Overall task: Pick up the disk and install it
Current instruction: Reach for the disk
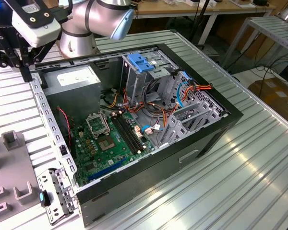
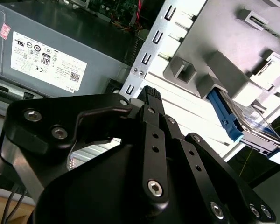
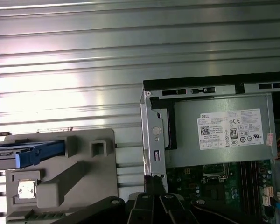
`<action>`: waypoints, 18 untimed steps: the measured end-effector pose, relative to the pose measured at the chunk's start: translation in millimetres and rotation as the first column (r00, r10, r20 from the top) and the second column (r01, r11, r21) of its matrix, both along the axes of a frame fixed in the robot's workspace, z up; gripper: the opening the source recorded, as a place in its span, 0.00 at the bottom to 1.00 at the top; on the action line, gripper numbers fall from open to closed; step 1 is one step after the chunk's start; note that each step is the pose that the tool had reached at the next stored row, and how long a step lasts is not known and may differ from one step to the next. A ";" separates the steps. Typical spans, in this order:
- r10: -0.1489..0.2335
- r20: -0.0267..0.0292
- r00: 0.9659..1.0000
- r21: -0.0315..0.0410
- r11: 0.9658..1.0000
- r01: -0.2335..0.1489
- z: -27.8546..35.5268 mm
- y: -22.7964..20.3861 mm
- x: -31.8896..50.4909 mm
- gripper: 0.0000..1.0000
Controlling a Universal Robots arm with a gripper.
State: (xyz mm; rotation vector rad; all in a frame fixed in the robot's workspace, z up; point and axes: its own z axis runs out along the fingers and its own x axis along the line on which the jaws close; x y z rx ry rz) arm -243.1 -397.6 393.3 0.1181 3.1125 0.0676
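The disk (image 3: 28,151), a silver metal body with blue side rails, rests in a slot of the grey fixture (image 3: 84,163) beside the computer case. The second wrist view shows the disk (image 2: 245,122) at the fixture's (image 2: 214,60) far end. My gripper (image 1: 26,76) hangs over the case's corner by the power supply, well apart from the disk. In both wrist views the gripper (image 2: 148,95) (image 3: 154,184) has its black fingers closed together with nothing between them.
The open black computer case (image 1: 221,127) lies on the ribbed metal table (image 1: 259,172). Inside are the grey power supply (image 1: 77,79), a motherboard (image 1: 110,139), a metal drive cage (image 1: 192,115) with orange cables and a blue plastic latch (image 1: 141,62).
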 end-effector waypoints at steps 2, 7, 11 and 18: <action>0.000 0.000 1.000 0.000 1.000 0.000 0.0 1.8 -4.4 0.11; 0.000 0.000 1.000 0.000 1.000 0.000 0.0 7.3 -16.5 0.11; 0.000 0.000 1.000 0.000 1.000 0.000 0.0 9.2 -28.6 0.11; 0.000 0.000 1.000 0.000 1.000 0.000 -0.1 10.6 -47.0 0.11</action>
